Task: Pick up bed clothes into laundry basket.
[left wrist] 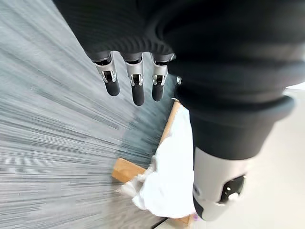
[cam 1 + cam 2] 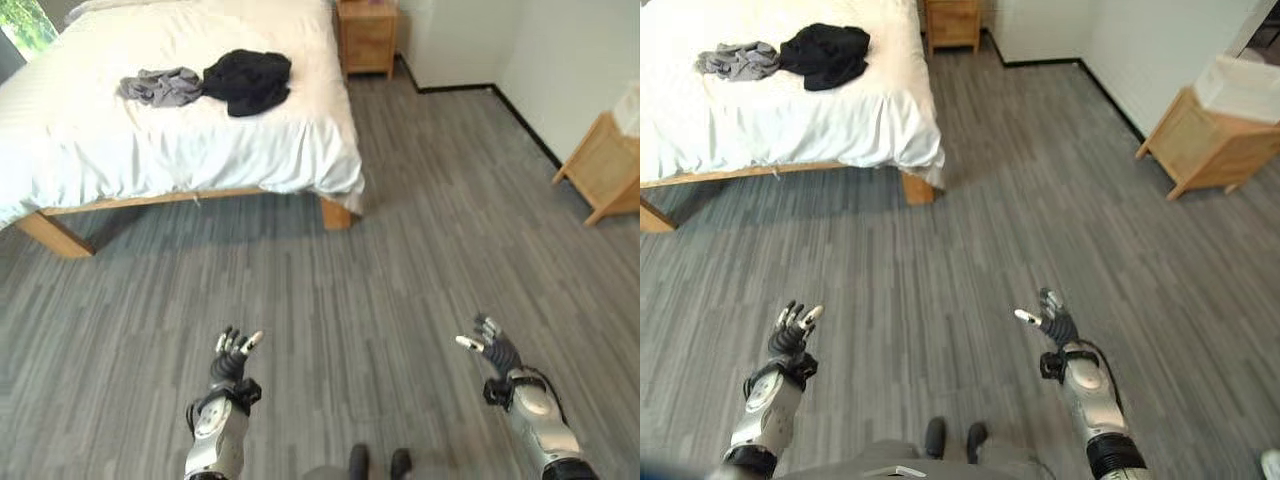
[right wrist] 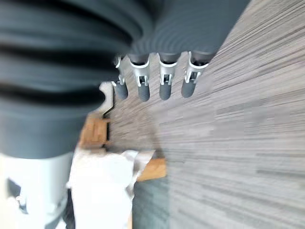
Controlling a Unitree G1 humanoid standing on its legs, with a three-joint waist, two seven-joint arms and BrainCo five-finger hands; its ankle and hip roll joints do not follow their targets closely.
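A black garment (image 2: pixel 247 80) and a grey garment (image 2: pixel 160 87) lie bunched side by side on the white bed (image 2: pixel 190 150) at the far left of the room. My left hand (image 2: pixel 232 358) hovers over the floor well short of the bed, its fingers straight and empty. My right hand (image 2: pixel 492 347) is held out at the same height to the right, also open with nothing in it. The wrist views show relaxed fingers (image 1: pixel 138 86) and fingers (image 3: pixel 164 78) above the floor, with the bed's corner (image 3: pixel 102 176) past them.
Grey wood-pattern floor (image 2: pixel 400 260) lies between me and the bed. A wooden nightstand (image 2: pixel 367 37) stands by the bed's far corner. Another low wooden cabinet (image 2: pixel 1210 140) with a white thing on top stands against the right wall.
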